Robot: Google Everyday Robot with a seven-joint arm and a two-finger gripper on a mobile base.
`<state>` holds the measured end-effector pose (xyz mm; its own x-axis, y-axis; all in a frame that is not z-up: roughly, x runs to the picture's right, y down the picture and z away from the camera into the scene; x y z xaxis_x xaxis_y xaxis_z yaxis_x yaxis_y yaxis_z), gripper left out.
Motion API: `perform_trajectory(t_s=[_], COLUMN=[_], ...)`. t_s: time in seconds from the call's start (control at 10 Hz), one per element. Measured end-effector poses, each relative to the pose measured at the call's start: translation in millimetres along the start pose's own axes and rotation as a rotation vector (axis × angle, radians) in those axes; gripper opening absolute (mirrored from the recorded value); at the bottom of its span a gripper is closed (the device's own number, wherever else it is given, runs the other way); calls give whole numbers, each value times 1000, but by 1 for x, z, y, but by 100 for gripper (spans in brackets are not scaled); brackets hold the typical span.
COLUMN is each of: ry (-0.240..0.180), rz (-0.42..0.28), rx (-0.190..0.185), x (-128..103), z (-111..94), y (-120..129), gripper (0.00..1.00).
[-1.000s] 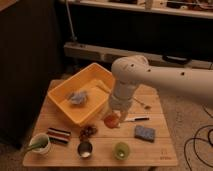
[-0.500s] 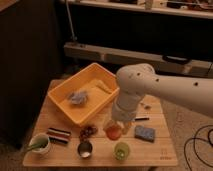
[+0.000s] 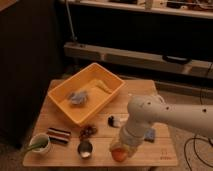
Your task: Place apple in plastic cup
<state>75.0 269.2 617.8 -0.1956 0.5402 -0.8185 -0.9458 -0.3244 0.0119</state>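
The apple (image 3: 119, 154), orange-red, sits in my gripper (image 3: 121, 148) at the table's front edge, right of the metal cup. The gripper points down from the white arm (image 3: 150, 116), which reaches in from the right, and is shut on the apple. The light-green plastic cup is hidden under the gripper and the apple; I cannot tell whether the apple touches it.
A yellow bin (image 3: 102, 102) with a grey cloth (image 3: 77, 97) stands at the back left. Dark grapes (image 3: 88, 131), a metal cup (image 3: 85, 148), a white cup with green contents (image 3: 40, 144), a dark bar (image 3: 59, 135), a blue sponge (image 3: 150, 134) and a small black-and-white object (image 3: 114, 121) lie around.
The gripper has carried the apple from the table's middle toward the front edge and down over the spot where the green cup stood; the cup is now covered.
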Motion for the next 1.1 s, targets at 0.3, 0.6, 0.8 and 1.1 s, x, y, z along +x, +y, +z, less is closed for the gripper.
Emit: perform_trajectory(t_s=[0.3, 0.6, 0.8, 1.1], ry=[-14, 6, 22, 43], rz=[18, 34, 39, 37], rx=[-16, -9, -10, -15], x=[-1, -11, -17, -22], z=[-7, -13, -8, 0], y=[3, 0, -7, -8], gripper=[0, 0, 0, 22])
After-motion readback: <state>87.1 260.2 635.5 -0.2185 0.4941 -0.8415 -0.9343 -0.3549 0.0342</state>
